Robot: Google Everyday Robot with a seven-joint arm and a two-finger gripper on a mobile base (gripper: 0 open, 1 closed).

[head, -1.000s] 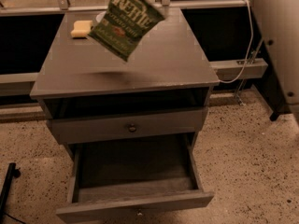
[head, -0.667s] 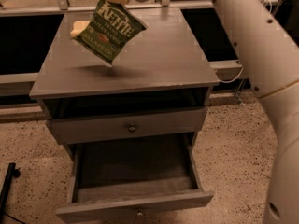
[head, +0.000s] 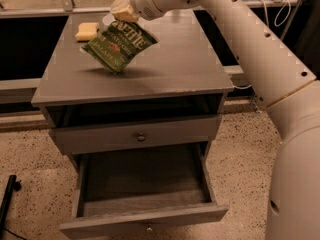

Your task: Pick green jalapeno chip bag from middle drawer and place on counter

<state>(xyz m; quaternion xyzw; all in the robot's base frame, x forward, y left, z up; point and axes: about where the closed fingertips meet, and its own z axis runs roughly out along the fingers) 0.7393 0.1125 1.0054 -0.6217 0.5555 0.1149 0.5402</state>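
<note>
Releasing the green jalapeno chip bag (head: 119, 45) at its top edge with the gripper (head: 122, 10), jaws opening at the crinkled foil, above the far left part of the counter (head: 170, 64). Hangs tilted, lower corner pointing down and left over a dark shadow on the wood; cannot tell whether that corner touches the top or rides just clear of it. Hard to separate the pale claw from the bag's pale upper seam, so close to the top border. Folds part of the white lettering out of sight near the clamp. Blocks the right side of the scene with the white arm (head: 250, 39), itself cut off at the right and bottom borders. Clips the front panel of the middle drawer (head: 145, 176) at the bottom border; stands pulled well out, wood-grain floor dim toward its far wall. Shows only a dark slot between the counter and the knobbed drawer (head: 141, 136), nothing readable inside. Loses a thin black object (head: 6, 201) at the near left corner.

Places a yellow sponge (head: 86, 31) just beyond the bag on the far left, apart from it. Offers broad flat wood to the right of the bag and toward the near edge, out to the pale worn rim. Drops from there to speckled floor (head: 30, 149) on the left and near sides.
</note>
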